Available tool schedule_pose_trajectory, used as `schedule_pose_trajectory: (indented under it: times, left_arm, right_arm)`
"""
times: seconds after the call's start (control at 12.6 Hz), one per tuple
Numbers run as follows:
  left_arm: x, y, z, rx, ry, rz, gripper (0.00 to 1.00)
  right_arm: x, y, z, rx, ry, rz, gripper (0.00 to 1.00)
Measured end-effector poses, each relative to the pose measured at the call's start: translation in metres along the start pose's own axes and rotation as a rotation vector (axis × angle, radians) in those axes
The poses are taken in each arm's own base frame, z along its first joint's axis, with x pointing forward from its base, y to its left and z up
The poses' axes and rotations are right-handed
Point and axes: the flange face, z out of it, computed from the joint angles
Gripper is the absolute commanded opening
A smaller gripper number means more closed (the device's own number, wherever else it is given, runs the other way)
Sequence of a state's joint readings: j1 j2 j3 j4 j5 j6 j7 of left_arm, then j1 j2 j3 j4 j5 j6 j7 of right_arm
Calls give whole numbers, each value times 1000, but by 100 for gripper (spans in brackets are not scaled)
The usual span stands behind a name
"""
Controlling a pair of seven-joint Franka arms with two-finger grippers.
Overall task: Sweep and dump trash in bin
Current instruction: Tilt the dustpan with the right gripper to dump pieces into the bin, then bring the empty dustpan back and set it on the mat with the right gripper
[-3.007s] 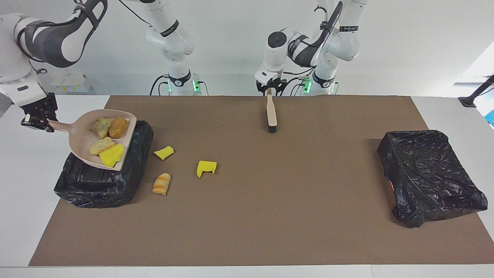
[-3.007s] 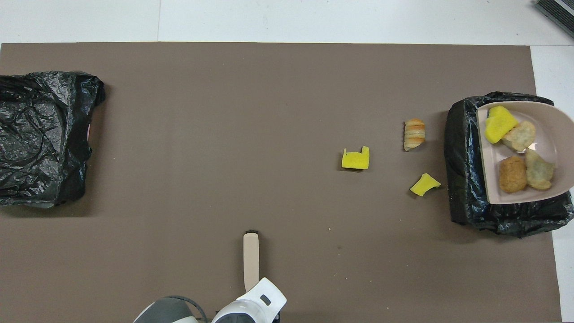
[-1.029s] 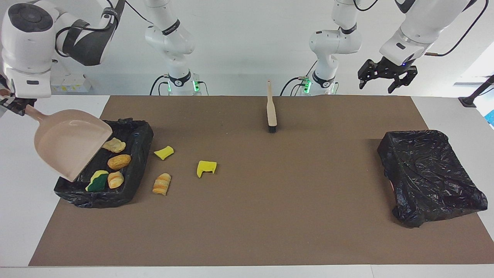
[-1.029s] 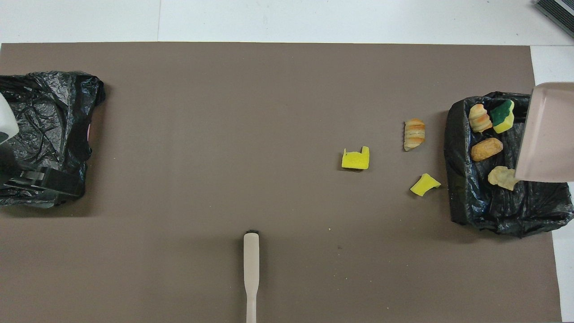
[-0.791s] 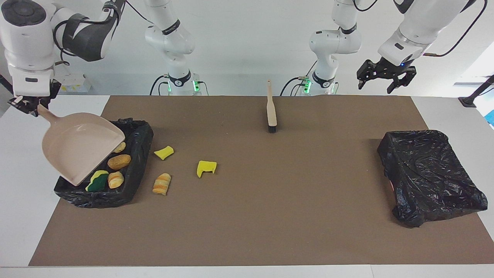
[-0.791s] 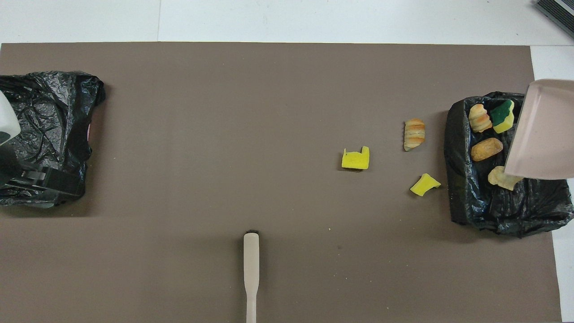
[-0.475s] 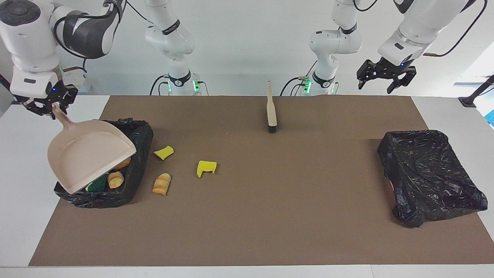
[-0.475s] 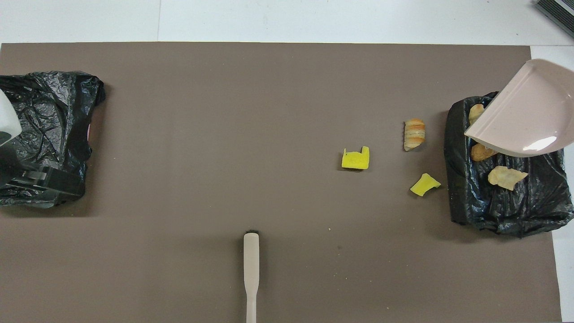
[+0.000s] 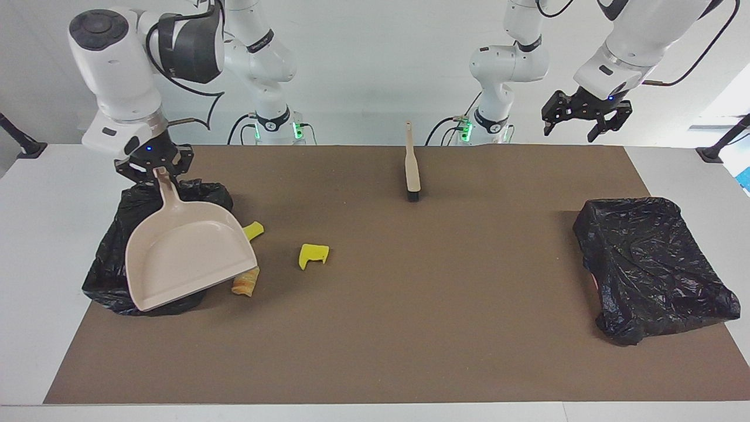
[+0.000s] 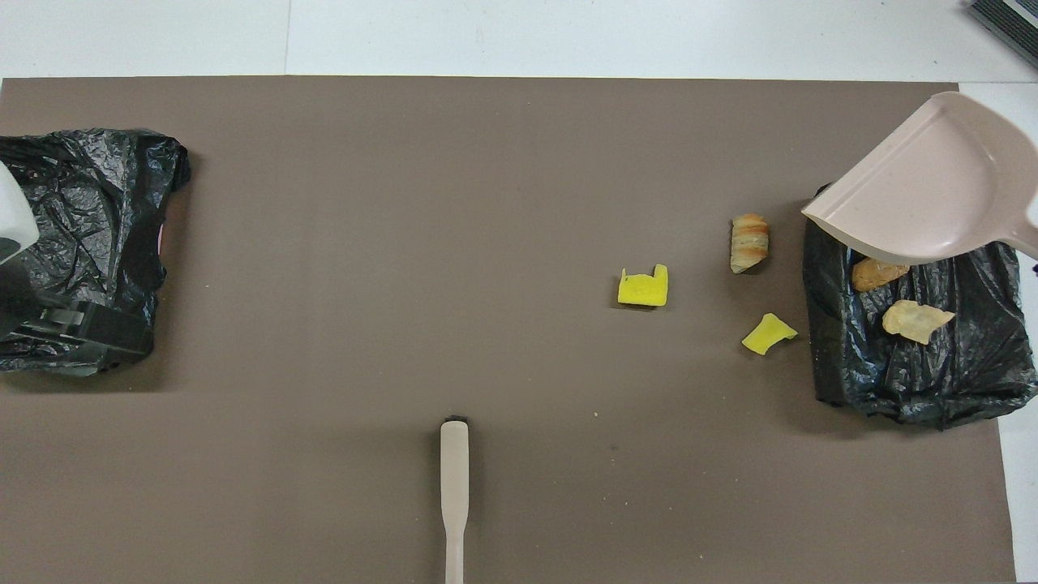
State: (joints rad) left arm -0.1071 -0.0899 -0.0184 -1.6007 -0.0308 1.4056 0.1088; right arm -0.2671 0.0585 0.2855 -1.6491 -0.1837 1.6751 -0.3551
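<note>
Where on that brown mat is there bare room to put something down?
The wide stretch between the brush and the covered black bin is bare, as is the mat's edge farthest from the robots. It is crowded beside the open bin, where three scraps lie under the raised dustpan.

Brown mat (image 9: 410,305), crumpled black bag (image 9: 653,266) at the left arm's end of the table (image 9: 691,170)

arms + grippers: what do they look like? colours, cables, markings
Both arms have glossy white shells with dark grey joint sections and black bands. Black cables loop outside the upper links. The right gripper and left gripper are black two-finger units on white wrist blocks, each with a small blue light. Green lights glow at both bases.
</note>
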Motion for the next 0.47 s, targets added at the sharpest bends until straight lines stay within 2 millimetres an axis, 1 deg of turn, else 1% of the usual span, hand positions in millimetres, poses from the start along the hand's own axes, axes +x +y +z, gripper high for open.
schedule_pose_trajectory:
  times: [0.24,0.47]
  left_arm:
    - [0,0,0,0,0,0,100]
    - [0,0,0,0,0,0,100]
  right_arm:
    - [34,-78,6,76,1,155,0]
    - [67,-156,22,130,-5,237,0]
